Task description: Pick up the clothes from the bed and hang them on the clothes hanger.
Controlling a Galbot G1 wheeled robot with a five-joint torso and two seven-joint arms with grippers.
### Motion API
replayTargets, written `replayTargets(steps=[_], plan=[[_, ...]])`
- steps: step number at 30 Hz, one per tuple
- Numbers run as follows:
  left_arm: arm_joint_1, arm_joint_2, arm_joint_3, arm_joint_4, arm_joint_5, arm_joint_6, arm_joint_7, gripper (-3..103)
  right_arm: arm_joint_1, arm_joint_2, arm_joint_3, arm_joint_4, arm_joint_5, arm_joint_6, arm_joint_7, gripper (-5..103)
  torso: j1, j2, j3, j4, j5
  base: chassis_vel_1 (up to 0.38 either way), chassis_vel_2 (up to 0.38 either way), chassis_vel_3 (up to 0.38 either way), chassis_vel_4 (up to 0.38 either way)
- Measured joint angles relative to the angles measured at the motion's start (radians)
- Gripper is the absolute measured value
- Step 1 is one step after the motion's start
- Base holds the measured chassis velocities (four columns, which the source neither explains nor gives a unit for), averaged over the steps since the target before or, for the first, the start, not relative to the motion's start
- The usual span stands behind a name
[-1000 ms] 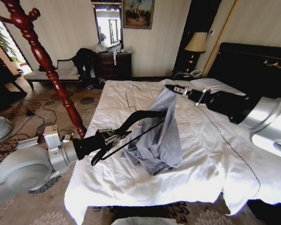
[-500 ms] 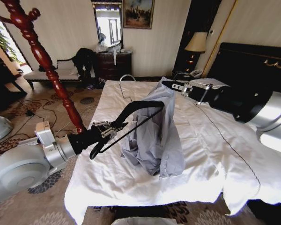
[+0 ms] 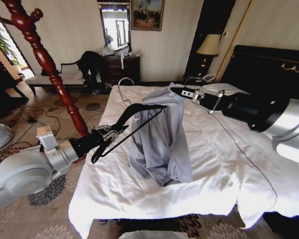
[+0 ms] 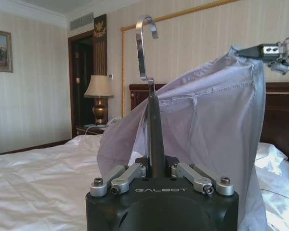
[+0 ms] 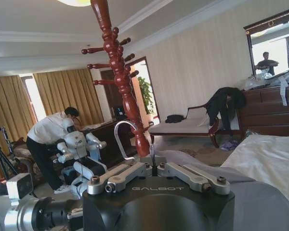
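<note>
We are in the middle of the job. Our right end effector (image 3: 175,90) pinches the top of the shirt (image 3: 162,139) and holds it up, so most of the cloth hangs down below that end effector while the bottom folds rest on the bed (image 3: 139,194). So the shirt is picked up, but not all the way off the bed.

Our left end effector (image 3: 111,133) is pressed tight on one arm of the hanger (image 3: 139,112). The hanger reaches out from that end effector toward the shirt, and its far end pokes into the cloth just below the right end effector. In the left wrist view the hook (image 4: 143,45) stands straight up above the end effector, with the shirt draped right behind it.

What is left, we think: get both shoulders of the shirt onto the hanger, then let go of the cloth. The shirt looks thin and floppy, so it may slip off.
</note>
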Motion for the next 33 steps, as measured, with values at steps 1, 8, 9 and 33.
replayTargets(steps=[1, 8, 9, 33], plan=[[0.000, 0.000, 0.000, 0.000, 0.000, 0.000, 0.000, 16, 0.000, 0.000, 0.000, 0.000, 0.000, 0.000, 0.000, 0, 0.000, 0.000, 0.000, 0.0000, 0.0000, 0.000, 0.000, 0.000, 0.000], [0.000, -0.004, -0.014, 0.013, -0.003, -0.002, 0.001, 16, -0.046, 0.003, 0.013, 0.000, -0.059, -0.011, -0.014, 20, 0.000, 0.000, 0.000, 0.0000, -0.0001, 0.000, 0.000, 0.000, 0.000], [-0.001, -0.004, -0.017, 0.018, -0.004, -0.002, 0.002, 16, -0.057, 0.002, 0.017, 0.000, -0.086, -0.021, -0.020, 25, 0.000, 0.000, 0.000, 0.0000, 0.0000, 0.000, 0.000, 0.000, 0.000], [0.001, -0.100, 0.007, -0.025, 0.014, -0.003, 0.049, 16, -0.292, 0.026, -0.040, 0.000, -1.174, -0.042, -0.124, 100, 0.000, 0.000, 0.000, 0.0000, -0.0001, 0.000, 0.000, 0.000, 0.000]])
